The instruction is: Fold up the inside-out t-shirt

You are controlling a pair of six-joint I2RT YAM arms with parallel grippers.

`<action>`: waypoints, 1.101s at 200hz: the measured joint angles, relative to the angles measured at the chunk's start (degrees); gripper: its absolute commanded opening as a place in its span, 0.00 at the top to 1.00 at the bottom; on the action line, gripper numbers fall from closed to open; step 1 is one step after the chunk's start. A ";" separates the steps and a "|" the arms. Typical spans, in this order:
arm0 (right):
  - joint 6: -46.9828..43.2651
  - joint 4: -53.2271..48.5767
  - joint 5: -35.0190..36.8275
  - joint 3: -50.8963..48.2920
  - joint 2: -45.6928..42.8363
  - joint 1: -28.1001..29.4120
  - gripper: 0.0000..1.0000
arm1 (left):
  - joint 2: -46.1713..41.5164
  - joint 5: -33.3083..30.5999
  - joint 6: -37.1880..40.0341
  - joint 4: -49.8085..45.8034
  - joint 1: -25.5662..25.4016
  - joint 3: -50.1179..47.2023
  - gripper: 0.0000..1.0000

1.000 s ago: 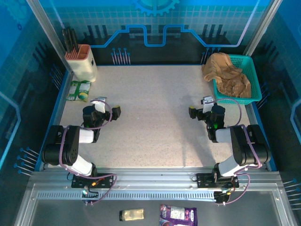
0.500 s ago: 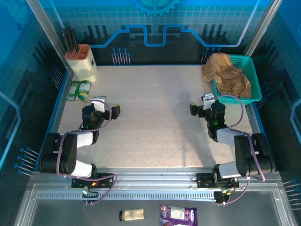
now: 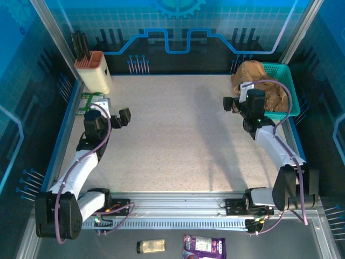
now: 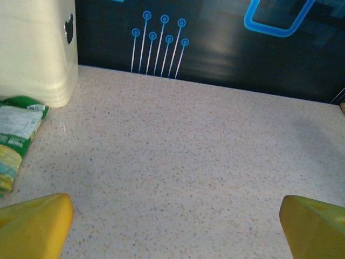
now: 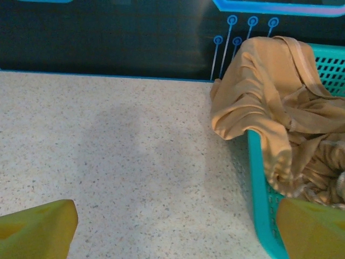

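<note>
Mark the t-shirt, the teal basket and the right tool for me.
t-shirt [image 5: 253, 94], right wrist view, on the fold hanging over the basket's rim.
teal basket [image 5: 261, 183], right wrist view, on its near-left wall.
right tool [image 5: 173, 231], right wrist view, midway between its yellow fingertips.

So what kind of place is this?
Probably a robot practice booth, not a home: two arms bolted to a metal rail, blue circuit-pattern walls around the table, and a t-shirt heaped in a basket.
</note>
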 measured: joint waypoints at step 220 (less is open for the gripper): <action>62.99 -5.33 -23.89 26.86 37.09 -19.21 0.24 | 1.75 6.10 4.52 -35.30 0.13 18.10 0.01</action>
